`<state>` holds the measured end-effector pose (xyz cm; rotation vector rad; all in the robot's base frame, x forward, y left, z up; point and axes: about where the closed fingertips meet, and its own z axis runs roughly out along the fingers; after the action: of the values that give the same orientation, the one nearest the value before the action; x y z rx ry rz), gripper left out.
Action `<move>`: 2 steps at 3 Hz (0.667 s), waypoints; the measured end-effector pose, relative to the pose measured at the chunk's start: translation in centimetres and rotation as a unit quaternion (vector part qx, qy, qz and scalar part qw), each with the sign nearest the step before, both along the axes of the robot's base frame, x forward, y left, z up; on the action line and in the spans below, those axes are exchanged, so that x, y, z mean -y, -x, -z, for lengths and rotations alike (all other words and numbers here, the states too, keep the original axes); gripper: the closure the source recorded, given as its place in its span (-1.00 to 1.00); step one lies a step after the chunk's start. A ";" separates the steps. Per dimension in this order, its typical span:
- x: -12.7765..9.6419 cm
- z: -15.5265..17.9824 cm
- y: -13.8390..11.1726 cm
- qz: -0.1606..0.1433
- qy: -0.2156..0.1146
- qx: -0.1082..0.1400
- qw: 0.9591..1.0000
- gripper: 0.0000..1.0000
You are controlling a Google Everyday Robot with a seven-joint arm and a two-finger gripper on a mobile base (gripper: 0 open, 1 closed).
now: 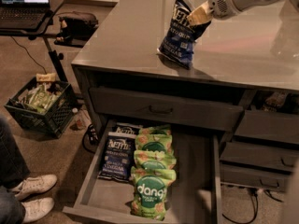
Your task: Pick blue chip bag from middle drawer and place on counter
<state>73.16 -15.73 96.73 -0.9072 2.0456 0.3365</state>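
Over the counter [126,36], near its front edge, the blue chip bag [180,38] is held tilted, its top clamped tight in the gripper [200,16]. Below, the lower left drawer [194,167] is seen open, with green dang bags [152,171] and another blue bag [117,155] laid inside.

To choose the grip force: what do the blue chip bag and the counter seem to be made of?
The blue chip bag, pinched at its top by the gripper over the counter, looks like thin foil or plastic film: it shows creases and a crumpled top. The counter looks like a hard, smooth grey laminate or similar: light reflects softly on it.
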 end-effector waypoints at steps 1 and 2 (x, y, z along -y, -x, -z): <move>-1.2 1.9 -3.3 -0.013 -0.009 -0.027 1.000 1.00; -0.9 1.1 -3.9 -0.011 -0.012 -0.018 1.000 1.00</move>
<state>77.08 -14.82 95.61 -0.9161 2.0608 0.3925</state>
